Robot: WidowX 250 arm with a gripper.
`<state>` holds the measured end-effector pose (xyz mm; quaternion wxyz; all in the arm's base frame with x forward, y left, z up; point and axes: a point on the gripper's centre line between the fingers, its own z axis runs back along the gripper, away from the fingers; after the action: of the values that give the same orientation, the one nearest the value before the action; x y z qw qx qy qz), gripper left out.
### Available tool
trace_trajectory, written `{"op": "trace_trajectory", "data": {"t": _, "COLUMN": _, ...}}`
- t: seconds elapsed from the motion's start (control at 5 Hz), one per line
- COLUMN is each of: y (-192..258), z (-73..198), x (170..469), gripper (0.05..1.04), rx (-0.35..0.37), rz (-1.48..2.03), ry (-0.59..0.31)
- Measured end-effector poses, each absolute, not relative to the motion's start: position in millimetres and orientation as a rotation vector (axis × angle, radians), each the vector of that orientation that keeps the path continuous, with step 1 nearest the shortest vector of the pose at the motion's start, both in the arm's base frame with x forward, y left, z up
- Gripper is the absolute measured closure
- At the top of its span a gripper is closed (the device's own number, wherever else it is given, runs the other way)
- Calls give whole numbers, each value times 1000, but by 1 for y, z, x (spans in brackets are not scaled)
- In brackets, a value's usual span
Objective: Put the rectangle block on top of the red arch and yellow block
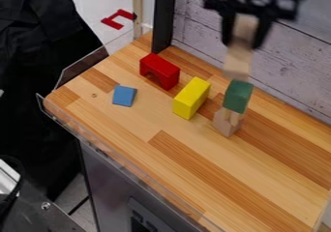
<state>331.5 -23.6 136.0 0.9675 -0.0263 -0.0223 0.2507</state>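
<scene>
In the camera view my gripper [242,41] hangs at the upper right, shut on a long, pale wooden rectangle block [238,63] that points downward. The block's lower end appears just above and behind a green block. Standing upright on the wooden table, the red arch [160,71] is left of the gripper. A yellow block [191,98] sits to the right of the arch and nearer the camera, with a gap between the two.
The green block [238,96] tops pale wooden pieces [227,123] right of the yellow block. A blue block [124,95] lies left on the table [194,168]. Clear edging [107,153] runs along the table's near side, and a plank wall [288,71] stands behind.
</scene>
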Motion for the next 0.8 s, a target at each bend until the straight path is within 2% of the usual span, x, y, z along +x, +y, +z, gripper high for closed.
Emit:
{"op": "trace_trajectory", "data": {"t": 0.4, "y": 22, "z": 134, "x": 320, "gripper": 614, "rx": -153, "rz": 785, "ry": -74}}
{"op": "trace_trajectory", "data": {"t": 0.8, "y": 33, "z": 106, "x": 325, "gripper": 613, "rx": -227, "rz": 843, "ry": -27}}
